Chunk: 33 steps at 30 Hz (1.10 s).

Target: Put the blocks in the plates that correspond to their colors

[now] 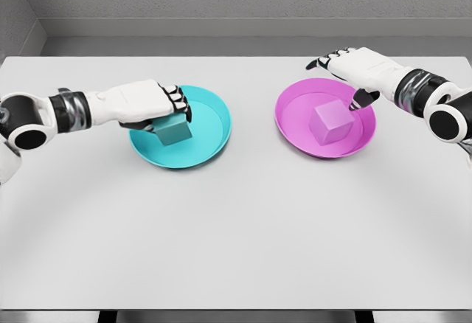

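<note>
Teal cube (pixel 172 130), glossy round teal plate (pixel 214 127)

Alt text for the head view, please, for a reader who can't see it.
On a white table, a teal block sits in a teal plate with the left hand on it, and a pink block sits in a pink plate, the open right hand hovering above its far rim.

My rig's two arms: glossy white shells over the left hand (pixel 147 103) and right hand (pixel 352 68), black finger joints and fingertips, ribbed silver-and-black wrist bands, and round black joint caps ringed in white further up each arm.
</note>
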Tool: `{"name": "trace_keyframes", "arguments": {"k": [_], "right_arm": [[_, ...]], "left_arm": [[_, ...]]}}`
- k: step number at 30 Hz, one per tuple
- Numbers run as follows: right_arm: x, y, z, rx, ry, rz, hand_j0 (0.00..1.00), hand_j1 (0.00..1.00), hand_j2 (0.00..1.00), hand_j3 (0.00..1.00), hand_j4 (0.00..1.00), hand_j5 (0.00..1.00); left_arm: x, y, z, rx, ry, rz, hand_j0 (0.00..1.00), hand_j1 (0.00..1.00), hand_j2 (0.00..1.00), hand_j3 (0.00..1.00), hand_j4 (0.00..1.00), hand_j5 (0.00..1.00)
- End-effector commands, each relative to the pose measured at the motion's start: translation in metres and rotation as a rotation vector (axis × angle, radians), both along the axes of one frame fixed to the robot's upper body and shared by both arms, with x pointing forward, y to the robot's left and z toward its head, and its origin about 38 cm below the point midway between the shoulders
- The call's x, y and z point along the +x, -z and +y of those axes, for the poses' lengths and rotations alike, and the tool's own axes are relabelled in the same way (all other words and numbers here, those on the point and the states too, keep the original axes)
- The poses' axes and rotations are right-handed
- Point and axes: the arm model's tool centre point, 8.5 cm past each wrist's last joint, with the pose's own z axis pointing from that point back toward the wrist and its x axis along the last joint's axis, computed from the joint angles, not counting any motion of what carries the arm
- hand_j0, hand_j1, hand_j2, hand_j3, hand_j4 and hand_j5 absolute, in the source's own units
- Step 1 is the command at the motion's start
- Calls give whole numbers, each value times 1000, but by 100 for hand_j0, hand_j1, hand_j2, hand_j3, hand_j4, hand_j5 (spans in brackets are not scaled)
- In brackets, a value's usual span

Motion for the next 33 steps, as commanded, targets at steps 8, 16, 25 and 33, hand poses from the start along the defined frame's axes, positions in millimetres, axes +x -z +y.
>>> {"name": "trace_keyframes", "arguments": {"k": [8, 16, 25, 33], "right_arm": [[-11, -26, -16, -15, -143, -59, 100, 100, 100, 100, 100, 100], [-40, -27, -33, -32, -399, -68, 100, 100, 100, 100, 100, 100], [-71, -4, -88, -63, -436, -13, 100, 100, 100, 100, 100, 100], [-70, -1, -101, -59, -410, -4, 100, 100, 100, 100, 100, 100]], "left_arm": [[9, 3, -6, -19, -16, 11, 100, 100, 100, 100, 100, 100], [10, -17, 25, -30, -61, -11, 100, 100, 100, 100, 100, 100], [-26, -68, 115, 24, -149, -27, 100, 100, 100, 100, 100, 100], [-43, -56, 141, 60, -195, 14, 100, 100, 100, 100, 100, 100]]}}
